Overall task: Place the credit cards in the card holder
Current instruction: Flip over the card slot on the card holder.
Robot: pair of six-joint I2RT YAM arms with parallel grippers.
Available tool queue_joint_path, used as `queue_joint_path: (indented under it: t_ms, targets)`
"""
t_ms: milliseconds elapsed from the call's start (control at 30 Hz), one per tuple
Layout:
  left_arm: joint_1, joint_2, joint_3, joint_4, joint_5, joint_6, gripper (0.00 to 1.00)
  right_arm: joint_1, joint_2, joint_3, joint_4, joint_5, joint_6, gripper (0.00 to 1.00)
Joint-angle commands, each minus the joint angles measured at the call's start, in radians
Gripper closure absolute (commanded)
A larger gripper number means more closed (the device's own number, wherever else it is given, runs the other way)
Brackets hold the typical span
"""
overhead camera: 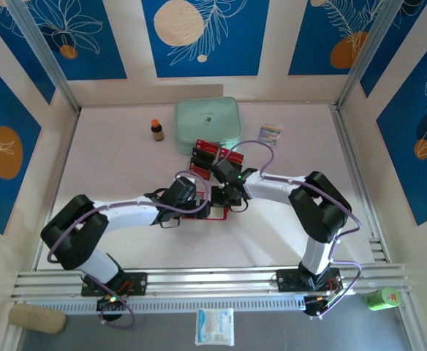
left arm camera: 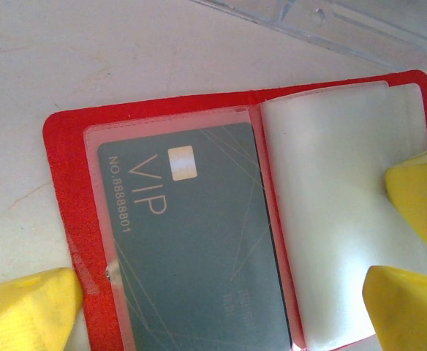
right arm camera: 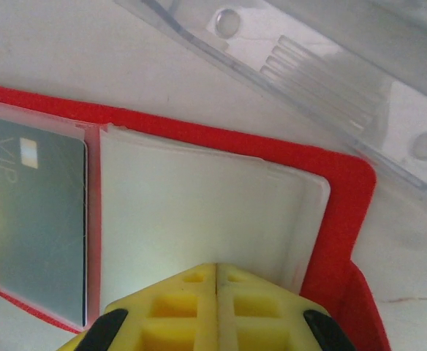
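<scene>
White table point(overhead camera: 118, 153): the card holder point(left arm camera: 61, 190) lies open, the closed right gripper point(right arm camera: 217, 281) pressing its empty pocket point(right arm camera: 199, 205) from the right, the wide-open left gripper point(left arm camera: 221, 307) straddling it, holding nothing.

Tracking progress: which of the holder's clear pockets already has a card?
The pocket holding the dark VIP card, on the left in the left wrist view. The pale pocket beside it looks empty.

A dark credit card point(left arm camera: 191, 241) in the card holder's point(left arm camera: 60, 190) left clear pocket reads "VIP" and "NO.8888801".
</scene>
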Motion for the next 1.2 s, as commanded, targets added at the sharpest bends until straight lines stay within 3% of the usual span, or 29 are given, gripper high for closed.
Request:
queue_joint_path:
  t_ms: [0,633,867,1100,1167]
  targets:
    - [-0.005,-0.002,-0.02,-0.056,-0.002,0.015,0.0,0.005,0.015,0.013,0.009,-0.046,-0.001,1.0]
    - [-0.006,0.021,-0.034,-0.04,-0.003,0.019,0.01,0.007,0.037,0.036,0.037,-0.131,0.032,1.0]
    - [-0.005,0.03,-0.049,-0.015,0.017,0.029,0.14,-0.004,0.016,0.042,0.044,-0.157,0.046,1.0]
    - [-0.005,0.026,-0.06,-0.002,0.023,0.022,0.16,-0.034,-0.055,0.012,0.043,-0.154,0.071,1.0]
    - [-0.006,0.024,-0.064,0.001,0.023,0.023,0.17,-0.048,-0.081,-0.014,0.056,-0.159,0.09,0.94]
